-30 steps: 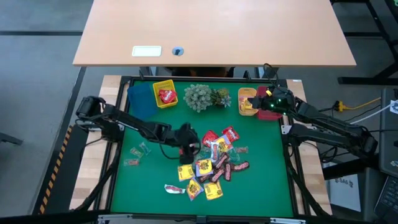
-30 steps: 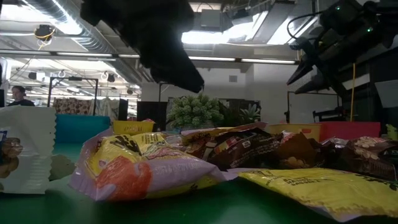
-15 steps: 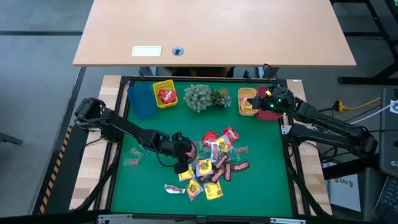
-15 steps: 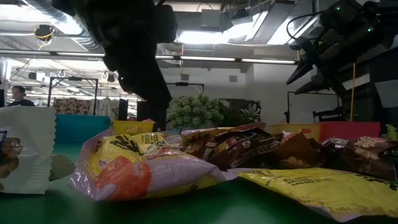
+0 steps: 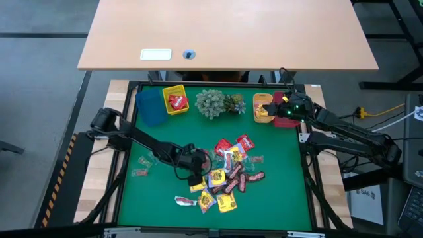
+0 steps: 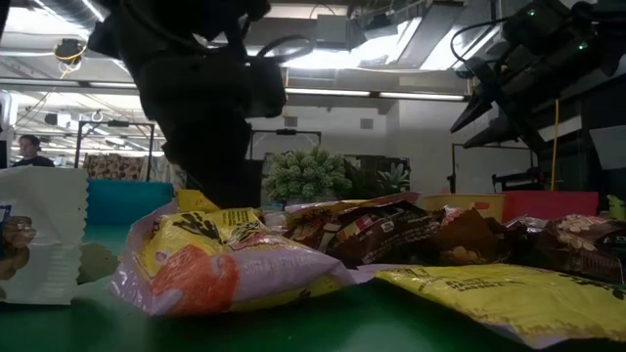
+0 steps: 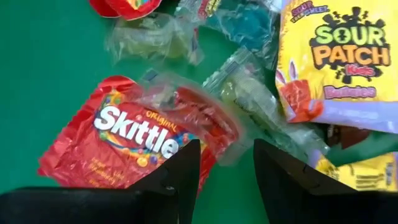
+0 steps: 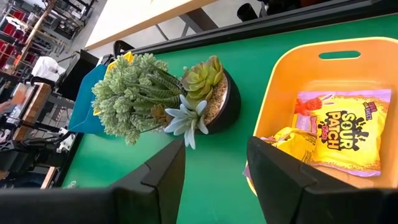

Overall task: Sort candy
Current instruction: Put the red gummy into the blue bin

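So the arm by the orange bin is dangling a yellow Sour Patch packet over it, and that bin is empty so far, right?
Not quite. The orange plastic bin is not empty: the right wrist view shows a yellow Sour Patch packet already lying inside it. The right gripper hangs above with open jaws, holding nothing.

The high view looks straight down on the whole green-matted counter (image 5: 277, 198). The low view sits at mat level, very near a yellow and purple plastic sweet packet (image 6: 220, 259), facing the grey-green potted plant cluster (image 6: 305, 176), probably the same cluster the right wrist view sees closely (image 8: 134, 99). The left wrist view looks down near a red foil Skittles packet (image 7: 118, 146).
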Controlling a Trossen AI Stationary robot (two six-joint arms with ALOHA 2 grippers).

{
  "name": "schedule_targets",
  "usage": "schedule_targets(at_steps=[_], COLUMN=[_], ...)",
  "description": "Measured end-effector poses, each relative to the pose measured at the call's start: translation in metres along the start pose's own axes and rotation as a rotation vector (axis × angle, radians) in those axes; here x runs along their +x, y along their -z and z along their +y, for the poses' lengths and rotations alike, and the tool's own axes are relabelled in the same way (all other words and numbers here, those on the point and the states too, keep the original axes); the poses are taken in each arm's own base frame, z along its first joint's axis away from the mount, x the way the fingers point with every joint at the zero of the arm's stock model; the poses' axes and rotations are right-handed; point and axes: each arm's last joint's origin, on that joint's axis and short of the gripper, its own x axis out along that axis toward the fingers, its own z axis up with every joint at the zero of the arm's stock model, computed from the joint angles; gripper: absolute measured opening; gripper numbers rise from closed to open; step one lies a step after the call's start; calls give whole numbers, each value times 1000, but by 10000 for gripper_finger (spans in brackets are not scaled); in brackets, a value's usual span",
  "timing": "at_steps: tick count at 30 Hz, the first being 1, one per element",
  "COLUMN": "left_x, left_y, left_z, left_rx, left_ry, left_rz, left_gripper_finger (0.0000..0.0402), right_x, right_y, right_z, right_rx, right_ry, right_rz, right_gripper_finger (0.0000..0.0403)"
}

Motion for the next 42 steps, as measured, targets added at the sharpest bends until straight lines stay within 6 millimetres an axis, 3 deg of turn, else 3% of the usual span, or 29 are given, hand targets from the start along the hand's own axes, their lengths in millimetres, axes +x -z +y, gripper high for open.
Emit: schedule_targets(at_steps=[8,20,27,37,42], left_x=[4,4,2,-30,-51], left_y=[-1,-1,-2,-18,-26], left_z=[4,4,4,7,22], left_rx=[-9,-11,-31,-66,-89], left_ry=[-18,-17,-15,14,-13], left_rz=[3,3,-2,-90,-91], left_gripper_finger=[122,6,1,0,0], right_x=[0,0,0,0,0], right_y=[0,1,1,1,1], right_z=[0,-1,-1,-1,-1], right_rx=[0,0,0,0,0], right_ry=[3,14,14,13,14], right_rz=[2,12,12,11,12], right_gripper_finger=[172,172,172,172,172])
